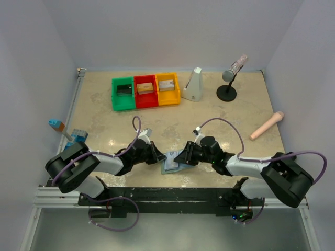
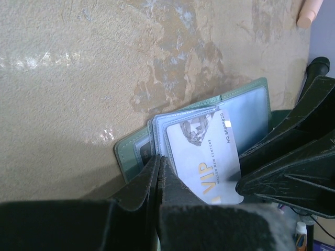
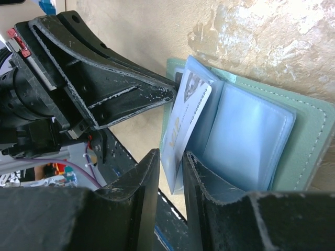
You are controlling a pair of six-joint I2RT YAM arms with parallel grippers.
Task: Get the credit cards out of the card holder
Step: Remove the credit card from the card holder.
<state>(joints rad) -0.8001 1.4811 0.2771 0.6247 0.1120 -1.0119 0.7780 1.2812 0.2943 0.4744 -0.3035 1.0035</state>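
The grey-green card holder (image 1: pixel 171 166) lies open on the table between the two arms, its pale blue pockets (image 3: pixel 251 136) fanned out. A silver-grey credit card (image 2: pixel 207 157) marked VIP sticks partly out of one pocket. A dark card (image 2: pixel 139 152) shows behind a clear pocket at the left. My left gripper (image 2: pixel 158 163) is shut, its tips pressed on the holder's pocket edge beside the silver card. My right gripper (image 3: pixel 171 157) straddles the silver card's (image 3: pixel 189 112) free edge with its jaws a little apart; one finger (image 3: pixel 196 170) touches the pocket leaf, and a thin gap shows on the other side.
Green (image 1: pixel 123 94), red (image 1: pixel 145 91) and yellow (image 1: pixel 167 89) bins stand at the back, each with something inside. A white wedge-shaped object (image 1: pixel 192 84) and a microphone on a stand (image 1: pixel 230 78) are at the back right. A pink rod (image 1: pixel 267 125) lies right, blue bricks (image 1: pixel 70 135) left.
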